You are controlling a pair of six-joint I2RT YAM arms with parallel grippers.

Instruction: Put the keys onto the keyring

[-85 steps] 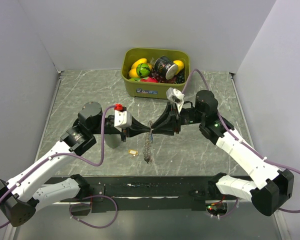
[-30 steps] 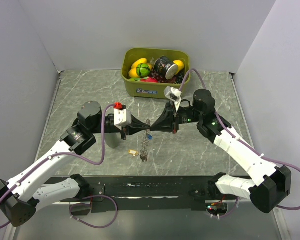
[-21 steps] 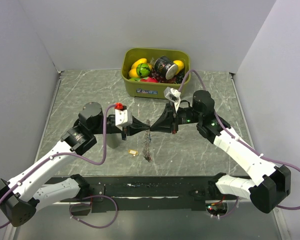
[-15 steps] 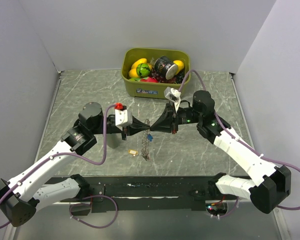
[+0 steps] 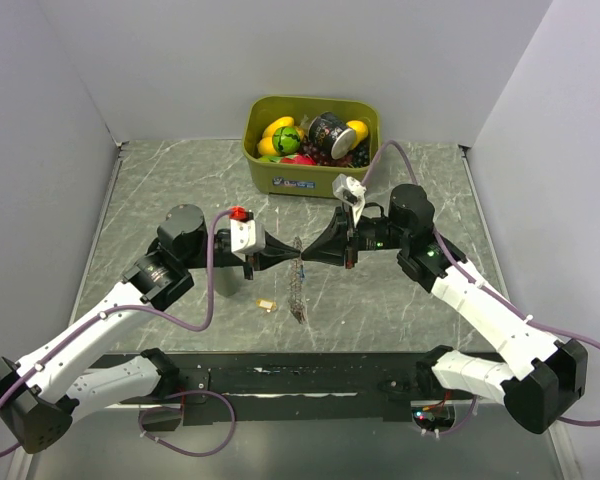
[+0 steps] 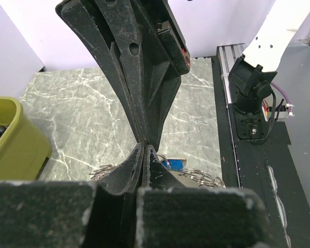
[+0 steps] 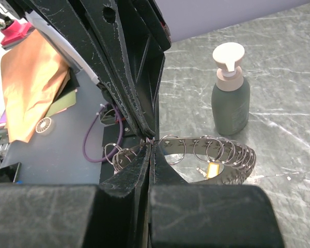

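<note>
While the left hand (image 6: pixel 144 151) and the right hand (image 7: pixel 151 143) are meeting tip to tip above the desk (image 5: pixel 180 190), both are staying pinched shut, with no gap showing between the pads on either. The keyring (image 5: pixel 298 292) is hanging straight down from where the tips are touching, so I'm reading both as gripping its top links. Which pads are actually biting metal is hidden.

Change over the last few seconds: the pair has been drifting slightly toward the left arm's side and back, with the chain swinging under them. Now it's hanging calmer. Neither hand has been opening.

The blue key (image 6: pixel 174 164) is showing just under the left hand's tips, in among the rings. It's probably riding on the chain already, but I'm not seeing the join itself.

The yellow key (image 5: pixel 267 303) is lying flat on the desk, below the tips and off to the left hand's side, apart from the chain. It's not threaded. I'm not finding the red key in any view.

I'm judging this as partway: one key likely on, one clearly off, one unknown. The wobble isn't adding a key. Next, one hand is going to need freeing for the yellow key while the other carries the chain alone. The risk is the chain slipping and dropping onto that key.
</note>
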